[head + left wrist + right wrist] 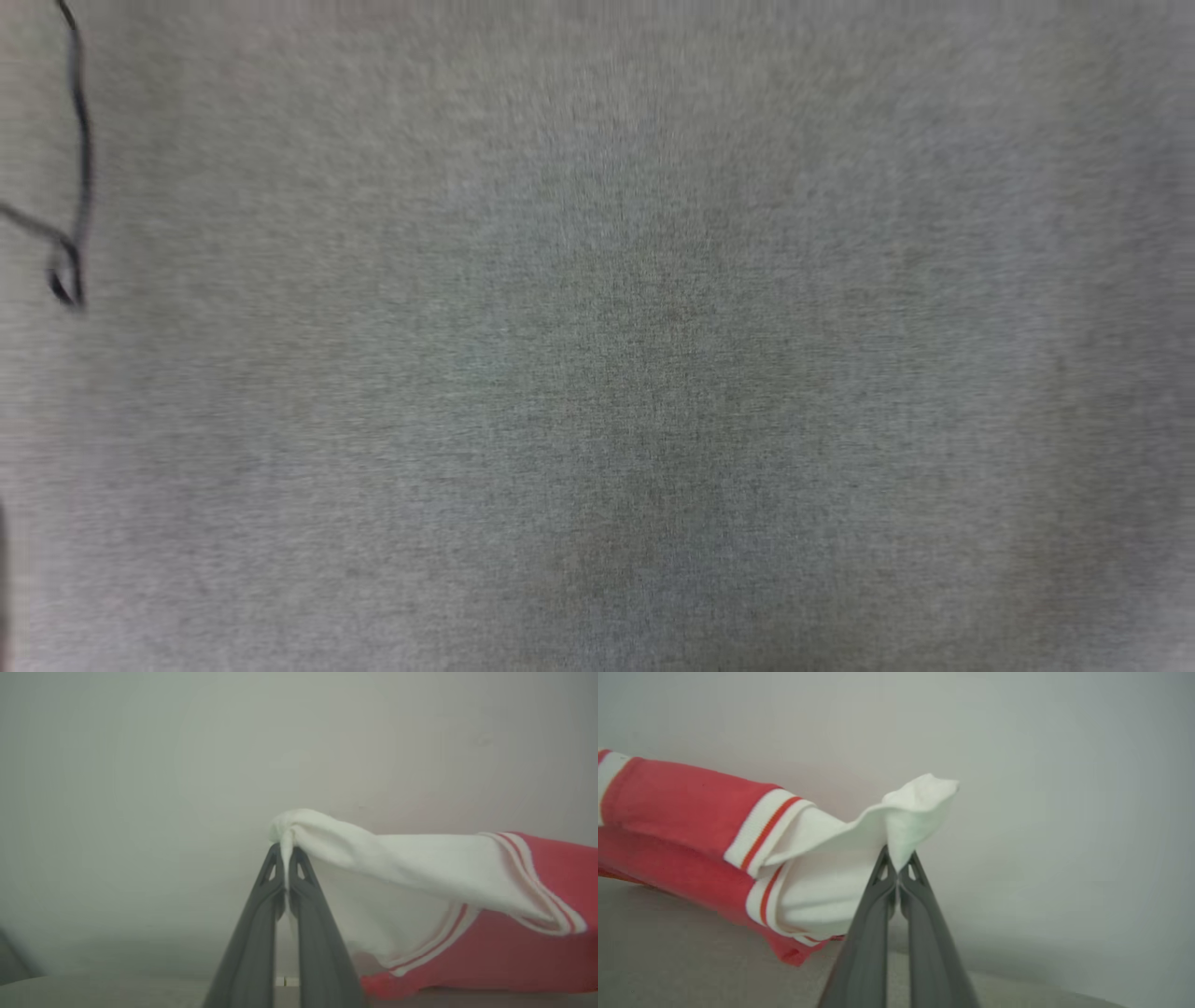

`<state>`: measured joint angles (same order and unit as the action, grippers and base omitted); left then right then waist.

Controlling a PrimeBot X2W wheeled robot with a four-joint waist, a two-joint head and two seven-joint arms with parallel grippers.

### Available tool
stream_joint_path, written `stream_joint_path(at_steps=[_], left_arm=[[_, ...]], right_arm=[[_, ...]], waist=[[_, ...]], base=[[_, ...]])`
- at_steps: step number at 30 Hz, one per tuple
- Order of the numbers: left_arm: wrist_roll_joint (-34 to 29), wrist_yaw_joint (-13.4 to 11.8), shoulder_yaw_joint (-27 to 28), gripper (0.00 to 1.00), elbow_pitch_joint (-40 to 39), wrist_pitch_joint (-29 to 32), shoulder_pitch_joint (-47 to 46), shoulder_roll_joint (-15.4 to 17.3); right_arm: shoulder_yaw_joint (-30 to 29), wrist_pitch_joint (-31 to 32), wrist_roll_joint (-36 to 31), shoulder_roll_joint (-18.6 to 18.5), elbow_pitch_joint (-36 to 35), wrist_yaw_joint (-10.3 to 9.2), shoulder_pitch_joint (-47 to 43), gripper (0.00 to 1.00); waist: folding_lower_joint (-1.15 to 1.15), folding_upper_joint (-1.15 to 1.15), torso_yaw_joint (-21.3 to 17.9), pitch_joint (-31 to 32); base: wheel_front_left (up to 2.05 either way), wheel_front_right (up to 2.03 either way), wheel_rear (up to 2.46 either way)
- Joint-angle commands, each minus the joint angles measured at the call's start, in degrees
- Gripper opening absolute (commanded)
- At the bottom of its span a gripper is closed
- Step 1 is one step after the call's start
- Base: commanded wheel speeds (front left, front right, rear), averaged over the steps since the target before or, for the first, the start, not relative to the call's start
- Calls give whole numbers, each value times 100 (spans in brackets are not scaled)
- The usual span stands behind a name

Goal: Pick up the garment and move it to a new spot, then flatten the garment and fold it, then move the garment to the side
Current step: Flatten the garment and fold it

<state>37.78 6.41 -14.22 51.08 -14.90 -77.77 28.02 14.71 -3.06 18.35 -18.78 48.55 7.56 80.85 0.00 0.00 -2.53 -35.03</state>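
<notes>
Hanging doubled over as a red garment [677, 807] with white sleeves and red-and-white striped trim, sleeve tips being pinched tight in the left gripper [286, 851] and right gripper [898, 858], over a grey surface [668, 961].

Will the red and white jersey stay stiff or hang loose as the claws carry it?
Probably floppy: the jersey sags beside each pinch. Likely light: the left claw and right claw hold it by small white sleeve bunches. It could slip.
</notes>
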Motion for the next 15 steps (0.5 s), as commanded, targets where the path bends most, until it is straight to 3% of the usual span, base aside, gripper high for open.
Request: stream_joint_path(at_steps=[1, 6, 15], left_arm=[[27, -21, 124, 0, -79, -39, 482, 44], [68, -62, 434, 0, -520, -42, 2163, -127], [-84, -623, 396, 0, -1737, 32, 5229, -413]], right_arm=[[44, 5, 134, -160, -44, -14, -437, 0], [167, -21, 486, -383, -543, -15, -1952, 0], [-450, 298, 642, -408, -1867, -19, -5030, 0]], waist=[[0, 0, 76, 602], [0, 0, 143, 1432], [0, 0, 183, 2654]], base=[[0, 0, 0], [0, 0, 0], [0, 0, 0]])
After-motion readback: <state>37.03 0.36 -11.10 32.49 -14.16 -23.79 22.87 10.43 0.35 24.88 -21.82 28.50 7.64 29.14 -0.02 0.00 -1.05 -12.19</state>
